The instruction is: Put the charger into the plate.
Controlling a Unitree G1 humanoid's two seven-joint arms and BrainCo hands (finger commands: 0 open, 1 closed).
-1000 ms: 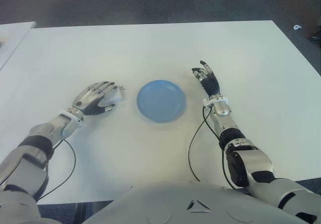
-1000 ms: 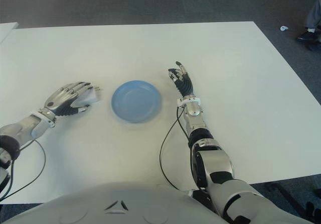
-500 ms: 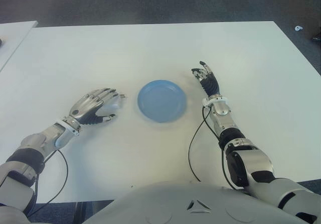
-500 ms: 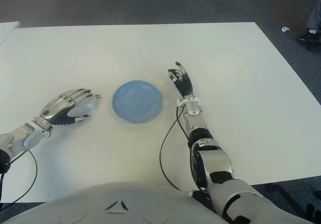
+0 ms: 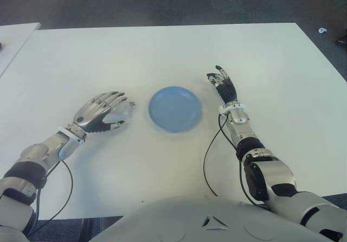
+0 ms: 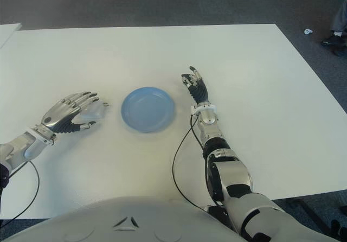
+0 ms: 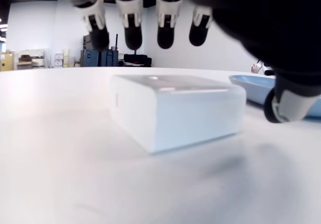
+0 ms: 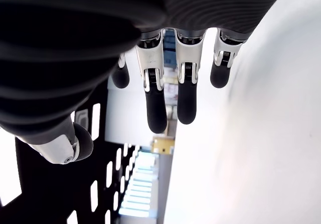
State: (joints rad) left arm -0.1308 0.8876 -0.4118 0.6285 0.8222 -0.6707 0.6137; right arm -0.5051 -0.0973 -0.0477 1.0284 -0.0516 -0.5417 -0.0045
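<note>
Fingers (image 7: 133, 30) of the left hand (image 5: 100, 110) are spread above the white charger (image 7: 175, 108) and do not grip it; it lies on the table (image 5: 162, 52), just beside the empty blue plate (image 5: 175, 109). So nothing is done yet: grasp, carry and release remain. The right hand (image 5: 225, 87), open and empty, shows on the plate's other side. Compared with a second ago, the left hand has hardly moved and still covers part of the charger.

A white, rounded-edged block charger (image 7: 173, 108) lies flat on the white table, left of centre in the eye views, just left of a round, shallow blue plate (image 5: 175, 109) sitting upright and empty mid-frame.
</note>
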